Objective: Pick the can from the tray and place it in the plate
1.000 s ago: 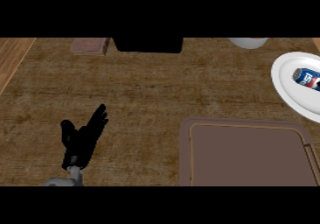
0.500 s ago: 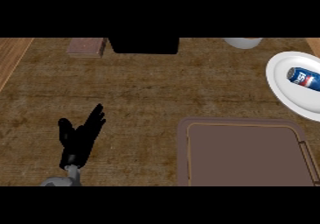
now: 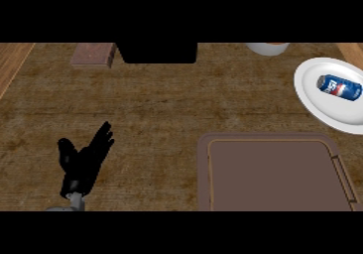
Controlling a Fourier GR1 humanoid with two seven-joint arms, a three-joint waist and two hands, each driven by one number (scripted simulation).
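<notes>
Down at the near edge, the left hand (image 3: 82,163) comes in from the lower left on its grey forearm, resting over the brown wooden surface (image 3: 155,109) with its fingers (image 3: 102,139) straight and released, thumb splayed off to the side, grasping nothing at all. Over to the right and just as near, there's the tray (image 3: 206,173), a brown rectangular thing with a raised rim and rounded corners, and its flat inner floor is bare from edge to edge. The tray runs off the lower limit of the view, so its near side is cut off. Moving further out, up at the right edge, here is the plate (image 3: 316,104), white and round, partly clipped by the frame, sitting beyond the tray and apart from it. And in it lies the can (image 3: 339,88), blue with white and a touch of red on its label, tipped on its side and angled across the upper half of the plate, touching the plate's floor and well clear of the tray. A small dark tip pokes in at the right edge just beside the plate's lower rim; what it belongs to can't be told, and the right hand itself doesn't show. At the far edge, a black box (image 3: 158,52) sits top centre, a small reddish-brown block (image 3: 93,53) just to its left, and a pale rounded vessel (image 3: 267,48) peeks in at the top right.
</notes>
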